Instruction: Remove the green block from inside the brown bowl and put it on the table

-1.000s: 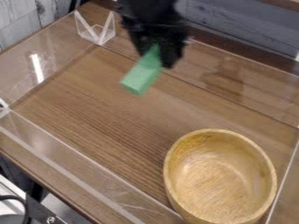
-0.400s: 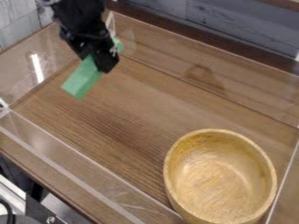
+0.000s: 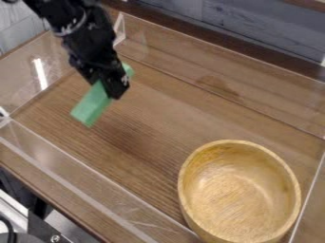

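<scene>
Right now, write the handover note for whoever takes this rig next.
Gripper: jaws shut on the green block, which hangs tilted over the left part of the table.
Brown bowl: empty, at the near right corner.
Done: block is out of the bowl.
Left: lower it onto the wood, open the jaws, pull away. Whether its lower end already touches the table cannot be told.

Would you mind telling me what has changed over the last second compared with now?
The gripper, shut on the green block throughout, carried it to the left and down toward the table. Nothing was released. The brown bowl stayed put at the lower right, empty.
</scene>
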Controlling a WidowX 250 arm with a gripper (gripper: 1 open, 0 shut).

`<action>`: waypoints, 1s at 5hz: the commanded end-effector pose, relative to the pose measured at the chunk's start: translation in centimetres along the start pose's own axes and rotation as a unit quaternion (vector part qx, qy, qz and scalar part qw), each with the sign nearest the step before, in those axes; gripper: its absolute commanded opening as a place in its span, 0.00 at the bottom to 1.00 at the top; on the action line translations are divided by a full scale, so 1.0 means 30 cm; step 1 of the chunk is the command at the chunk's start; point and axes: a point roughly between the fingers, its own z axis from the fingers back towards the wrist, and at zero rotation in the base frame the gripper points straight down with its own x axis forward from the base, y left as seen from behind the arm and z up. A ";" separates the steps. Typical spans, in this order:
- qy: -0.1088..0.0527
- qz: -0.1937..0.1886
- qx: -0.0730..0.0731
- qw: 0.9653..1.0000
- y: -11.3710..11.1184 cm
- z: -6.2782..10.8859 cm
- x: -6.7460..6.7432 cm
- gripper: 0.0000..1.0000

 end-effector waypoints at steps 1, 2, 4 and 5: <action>-0.014 -0.016 0.008 1.000 -0.007 -0.011 0.023 0.00; -0.012 -0.020 0.008 1.000 -0.020 -0.029 0.023 0.00; -0.002 -0.018 0.009 1.000 -0.034 -0.059 0.024 0.00; 0.003 -0.014 0.008 1.000 -0.038 -0.066 0.028 0.00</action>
